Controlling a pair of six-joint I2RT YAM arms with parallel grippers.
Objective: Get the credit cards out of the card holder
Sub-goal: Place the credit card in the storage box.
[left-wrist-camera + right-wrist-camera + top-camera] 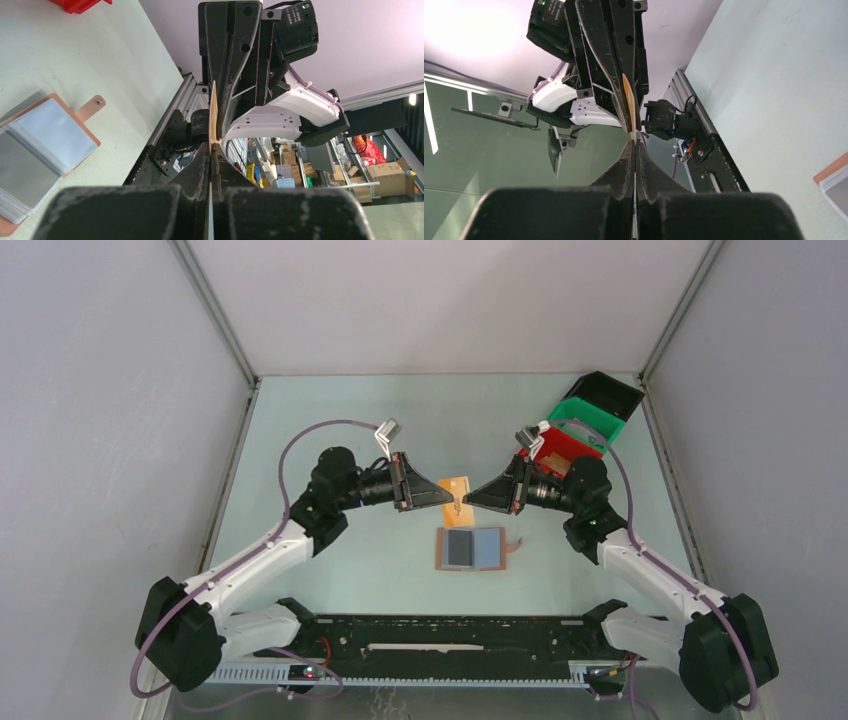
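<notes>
The tan card [457, 486] is held in the air between both grippers, above the table. My left gripper [451, 498] and my right gripper [468, 498] meet tip to tip, each shut on an edge of it. The left wrist view shows the card edge-on [213, 112] rising from my left gripper [211, 146] into the right fingers [232, 75]. The right wrist view shows it edge-on [628, 97] above my right gripper [634, 144]. The brown card holder [443, 550] lies open on the table just in front, with a dark card [459, 548] and a pale blue-grey face [487, 548] inside.
Red [562, 448], green [588, 418] and black [610, 392] bins are stacked at the back right, close behind the right arm. The holder's strap tab [515, 544] points right. White walls close in the table. The black base rail [450, 635] runs along the near edge.
</notes>
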